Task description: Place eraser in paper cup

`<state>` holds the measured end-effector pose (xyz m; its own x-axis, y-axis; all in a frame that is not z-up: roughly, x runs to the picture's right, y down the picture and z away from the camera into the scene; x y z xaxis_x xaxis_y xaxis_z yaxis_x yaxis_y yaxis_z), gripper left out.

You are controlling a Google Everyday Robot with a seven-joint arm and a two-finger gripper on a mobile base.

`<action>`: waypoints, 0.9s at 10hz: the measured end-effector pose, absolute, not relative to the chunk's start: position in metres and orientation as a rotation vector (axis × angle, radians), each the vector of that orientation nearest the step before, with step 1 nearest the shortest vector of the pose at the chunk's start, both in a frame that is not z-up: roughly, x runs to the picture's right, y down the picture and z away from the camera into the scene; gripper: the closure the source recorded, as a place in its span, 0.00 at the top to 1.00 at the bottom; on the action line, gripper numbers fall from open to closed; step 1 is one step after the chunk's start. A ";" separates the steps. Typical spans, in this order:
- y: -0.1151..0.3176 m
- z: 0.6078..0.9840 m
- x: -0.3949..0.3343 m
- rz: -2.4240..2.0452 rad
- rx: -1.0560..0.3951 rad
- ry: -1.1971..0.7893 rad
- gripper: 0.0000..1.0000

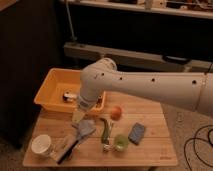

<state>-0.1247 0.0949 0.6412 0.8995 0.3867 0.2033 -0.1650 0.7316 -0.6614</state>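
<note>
I work from one camera view, set high and looking down at a slant across the small wooden table [150,150] toward the dark shelving [140,55] on the far side. The whole tabletop fits in frame, from the paper cup [41,145] at the near left to the right edge. The white arm [150,87] enters from the right, close to the lens and large. Its gripper [78,118] hangs over the table's left-middle, just on the near side of the yellow bin [47,90].
</note>
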 end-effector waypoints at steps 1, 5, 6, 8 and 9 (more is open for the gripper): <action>0.097 0.639 -0.129 0.219 -0.685 -0.385 0.65; 0.103 0.632 -0.142 -0.009 -0.672 -0.501 0.65; 0.103 0.632 -0.142 -0.019 -0.668 -0.501 0.65; 0.102 0.631 -0.145 -0.026 -0.664 -0.487 0.65; 0.104 0.626 -0.152 -0.082 -0.651 -0.502 0.65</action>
<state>-0.1524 0.1037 0.6263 0.8778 0.0816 0.4720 0.2273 0.7964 -0.5604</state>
